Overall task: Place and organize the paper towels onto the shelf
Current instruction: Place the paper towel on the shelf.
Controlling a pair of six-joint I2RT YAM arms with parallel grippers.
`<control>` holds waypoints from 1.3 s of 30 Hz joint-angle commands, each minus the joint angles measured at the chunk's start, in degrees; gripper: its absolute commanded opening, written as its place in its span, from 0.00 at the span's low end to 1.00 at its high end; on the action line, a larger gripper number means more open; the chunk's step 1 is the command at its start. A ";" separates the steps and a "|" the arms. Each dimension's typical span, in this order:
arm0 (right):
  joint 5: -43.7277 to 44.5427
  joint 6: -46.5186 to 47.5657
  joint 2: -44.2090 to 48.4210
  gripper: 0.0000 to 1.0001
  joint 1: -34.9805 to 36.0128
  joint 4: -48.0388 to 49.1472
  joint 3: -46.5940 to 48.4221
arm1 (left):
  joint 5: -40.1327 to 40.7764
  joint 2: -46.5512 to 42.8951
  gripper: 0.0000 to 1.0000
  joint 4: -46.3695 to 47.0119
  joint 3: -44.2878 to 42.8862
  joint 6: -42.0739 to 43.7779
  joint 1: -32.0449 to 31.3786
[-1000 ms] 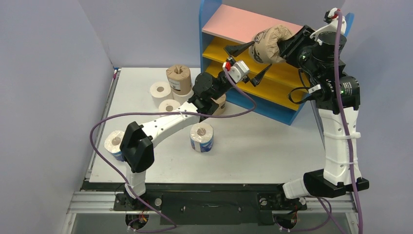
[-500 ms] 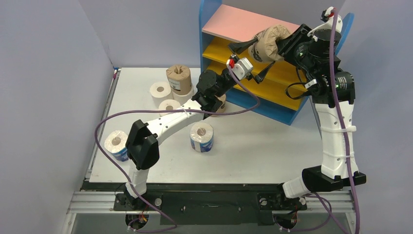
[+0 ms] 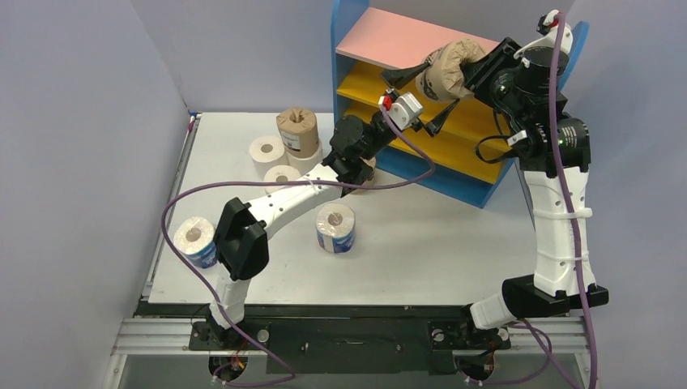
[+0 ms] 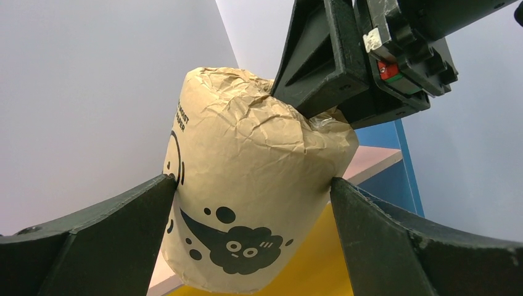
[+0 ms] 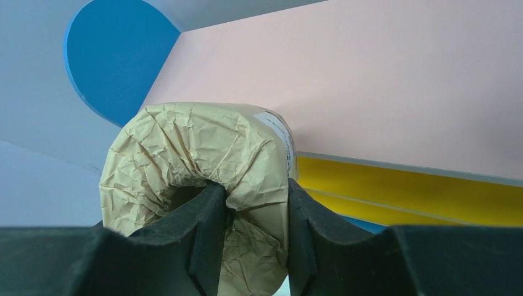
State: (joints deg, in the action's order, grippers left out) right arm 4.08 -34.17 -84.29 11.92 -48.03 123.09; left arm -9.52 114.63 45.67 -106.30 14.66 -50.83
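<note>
Brown-wrapped roll (image 3: 448, 71) hangs in the air at the front edge of the shelf's (image 3: 341, 49) pink top board (image 3: 389, 39), its long axis tilted, neither upright nor lying flat, with the open core end turned back toward the right arm. The right gripper (image 5: 253, 208) pinches the roll's wall, one finger down in the core and the other outside against the crumpled paper. The left gripper (image 4: 251, 185) reaches up from below with its fingers (image 4: 117, 228) spread wide, one on each curved flank of the roll (touching or only just beside it, the wrist view does not settle). The right arm is the one carrying; the board lies beyond and below the roll. How high the roll sits above the board cannot be judged from overhead. The other paper towels (image 3: 297, 130) wait on the counter (image 3: 437, 235), and one brown roll (image 3: 369, 168), close by the shelf, is mostly hidden behind the left arm
</note>
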 commanded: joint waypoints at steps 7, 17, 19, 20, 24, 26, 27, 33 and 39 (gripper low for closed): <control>-1.95 -3.23 -1.43 0.31 -0.96 7.06 2.93 | 0.70 3.00 0.96 -2.06 -5.22 -1.67 0.58; -3.55 -3.74 -1.62 0.39 -1.28 7.83 2.69 | 0.41 5.02 0.96 -3.00 -7.32 -2.50 1.12; -3.56 -3.83 -1.46 0.40 -1.41 8.03 2.63 | 0.38 5.58 0.96 -3.21 -8.01 -2.93 1.27; -4.35 -3.86 -1.37 0.40 -1.49 8.03 2.49 | 0.47 5.88 0.96 -3.22 -8.32 -3.08 1.33; -6.10 -4.32 -1.46 0.42 -1.86 8.59 1.69 | 0.84 6.49 0.97 -3.47 -9.08 -3.31 1.45; -6.55 -4.50 -1.47 0.44 -1.90 8.81 1.53 | 0.92 6.68 0.98 -3.59 -9.36 -3.38 1.47; -6.76 -4.56 -1.42 0.47 -1.90 8.91 1.45 | 1.08 6.72 0.98 -3.64 -9.63 -3.39 1.50; -7.23 -5.21 -1.03 0.56 -2.10 9.36 0.94 | 1.91 7.47 1.00 -3.45 -10.77 -3.82 1.78; -7.86 -6.16 -0.63 0.62 -2.59 9.96 -0.76 | 1.78 8.07 1.00 -3.50 -11.66 -3.66 1.79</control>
State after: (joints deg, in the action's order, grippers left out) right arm -1.54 -38.85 -86.85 9.76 -41.65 123.15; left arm -7.60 122.10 40.66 -114.02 11.57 -49.01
